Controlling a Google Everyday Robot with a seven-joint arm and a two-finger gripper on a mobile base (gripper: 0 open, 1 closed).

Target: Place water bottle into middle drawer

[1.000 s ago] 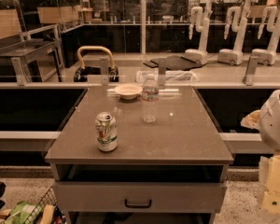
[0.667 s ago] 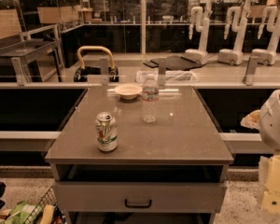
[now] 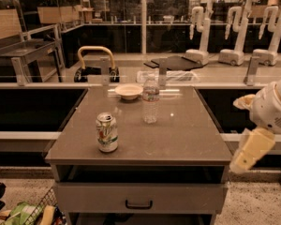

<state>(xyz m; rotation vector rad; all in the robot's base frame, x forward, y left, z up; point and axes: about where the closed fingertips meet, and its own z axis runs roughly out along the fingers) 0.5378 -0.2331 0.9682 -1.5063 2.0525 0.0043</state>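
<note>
The water bottle point(image 3: 150, 100) is a slim clear bottle with a pale label band. It stands upright on the cabinet top point(image 3: 187, 135), toward the back middle. A green-and-white soda can point(image 3: 107, 132) stands in front of it to the left. Below the top is a dark gap, then a drawer front point(image 3: 98, 197) with a dark handle point(image 3: 138, 204). I cannot tell which drawer it is. My white and cream arm point(image 3: 260, 125) hangs at the right edge, beside the cabinet and apart from the bottle. My gripper is in the frame.
A small pale bowl point(image 3: 129, 91) sits behind the bottle to the left. A rail and glass partition point(image 3: 37, 85) run behind the cabinet. A basket of packets point(image 3: 25, 214) sits on the floor at lower left. Several white robot arms point(image 3: 234, 29) stand far back.
</note>
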